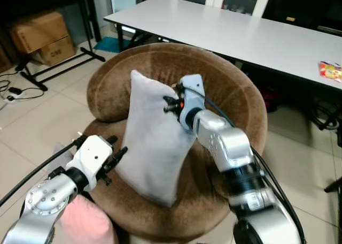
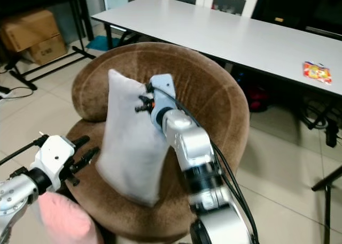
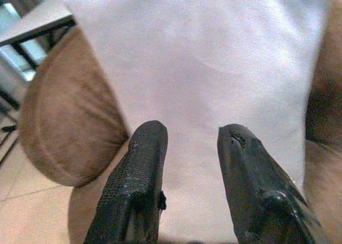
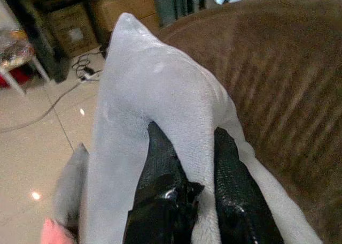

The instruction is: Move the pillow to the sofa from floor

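**Pillow on Sofa Seat, Held at One Edge**

Pale glossy floor tiles [image 1: 37,121] surround a round brown velvet tub sofa [image 1: 235,94], with a long white table [image 1: 240,35] behind it and brown cardboard boxes [image 1: 45,38] stacked at the far left.

Item under inspection — the light grey rectangular fabric pillow [image 1: 152,147] — stands upright on the sofa seat, one corner pointing up and its lower edge resting on the cushion. It leans toward the backrest.

Right gripper [image 4: 189,164]: fingers pinched on a fold of the pillow's upper right edge, fabric bunched between them.

Left gripper [image 3: 192,164]: fingers spread apart, nothing between them. In the head views it sits just beside the pillow's lower left edge; contact cannot be confirmed.

A soft pink object [image 1: 85,222] lies low at the sofa's left front, under the left arm — what it is cannot be told. A colourful snack packet [image 1: 330,71] rests on the table's right end.
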Motion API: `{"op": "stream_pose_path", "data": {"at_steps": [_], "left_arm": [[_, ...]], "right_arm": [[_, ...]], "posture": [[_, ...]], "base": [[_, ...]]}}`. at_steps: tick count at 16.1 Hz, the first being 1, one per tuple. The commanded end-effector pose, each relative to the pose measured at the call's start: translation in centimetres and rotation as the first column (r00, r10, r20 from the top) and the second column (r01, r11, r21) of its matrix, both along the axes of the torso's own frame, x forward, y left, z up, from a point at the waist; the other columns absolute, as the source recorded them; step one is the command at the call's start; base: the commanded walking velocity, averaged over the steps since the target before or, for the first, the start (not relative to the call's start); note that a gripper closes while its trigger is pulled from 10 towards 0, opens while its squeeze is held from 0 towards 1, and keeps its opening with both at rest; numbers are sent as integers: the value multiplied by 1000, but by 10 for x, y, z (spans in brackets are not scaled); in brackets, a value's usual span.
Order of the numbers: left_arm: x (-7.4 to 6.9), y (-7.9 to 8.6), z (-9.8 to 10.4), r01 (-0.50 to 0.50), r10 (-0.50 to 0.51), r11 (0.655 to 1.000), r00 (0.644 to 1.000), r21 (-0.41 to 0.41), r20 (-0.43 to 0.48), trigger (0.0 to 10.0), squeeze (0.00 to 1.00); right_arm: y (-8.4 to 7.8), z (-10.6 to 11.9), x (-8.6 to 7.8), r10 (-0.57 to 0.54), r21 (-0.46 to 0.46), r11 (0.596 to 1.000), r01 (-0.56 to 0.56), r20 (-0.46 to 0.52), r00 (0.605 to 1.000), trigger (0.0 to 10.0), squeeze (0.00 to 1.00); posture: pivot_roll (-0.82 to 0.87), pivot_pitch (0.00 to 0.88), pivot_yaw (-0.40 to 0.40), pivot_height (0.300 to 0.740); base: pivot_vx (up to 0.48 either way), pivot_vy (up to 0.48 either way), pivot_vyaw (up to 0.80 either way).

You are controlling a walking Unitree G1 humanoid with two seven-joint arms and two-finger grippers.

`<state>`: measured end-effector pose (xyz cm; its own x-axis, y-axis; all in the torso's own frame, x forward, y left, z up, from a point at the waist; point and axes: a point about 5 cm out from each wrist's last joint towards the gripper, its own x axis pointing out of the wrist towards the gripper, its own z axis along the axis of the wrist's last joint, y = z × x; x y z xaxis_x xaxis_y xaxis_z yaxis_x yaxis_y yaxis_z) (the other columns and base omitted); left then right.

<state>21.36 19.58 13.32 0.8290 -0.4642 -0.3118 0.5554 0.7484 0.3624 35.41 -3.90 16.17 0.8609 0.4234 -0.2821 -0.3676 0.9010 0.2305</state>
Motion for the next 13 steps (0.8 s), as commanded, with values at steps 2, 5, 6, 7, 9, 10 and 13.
{"op": "stream_pose_path", "data": {"at_steps": [2,5,6,7,9,10,13], "left_arm": [[-3,-3,3,41,-41,999,999,5,-15,10000,0],[-3,-4,9,74,-74,997,997,8,-21,10000,0],[-2,-4,9,78,-78,997,997,7,-22,10000,0],[-1,-4,9,83,-83,996,996,8,-25,10000,0],[-3,-5,7,99,-98,995,994,8,-41,10000,0],[-3,-7,5,115,-115,993,992,1,-56,10000,0],[-1,-9,4,118,-118,993,991,-5,-58,10000,0]], "right_arm": [[-15,9,20,-162,114,980,164,-31,986,10000,0],[-55,-8,39,-380,254,871,421,-195,904,10000,0],[-64,-11,41,-418,264,845,465,-215,883,10000,0],[-83,-16,43,-482,266,803,534,-239,843,10000,0],[-110,-31,39,-563,209,757,619,-271,780,10000,0],[-121,-44,34,-602,131,749,650,-278,749,10000,0],[-129,-56,29,-620,-18,775,632,-219,753,10000,0]], "posture": [[-3,0,-60,740],[-3,0,-52,740],[-1,0,-53,740],[3,0,-54,740],[-3,0,-47,740],[-8,0,-39,740],[-9,0,-34,740]], "base": [[0,0,0],[0,0,0],[0,0,0],[0,0,0],[0,0,0],[0,0,0],[0,0,0]]}}
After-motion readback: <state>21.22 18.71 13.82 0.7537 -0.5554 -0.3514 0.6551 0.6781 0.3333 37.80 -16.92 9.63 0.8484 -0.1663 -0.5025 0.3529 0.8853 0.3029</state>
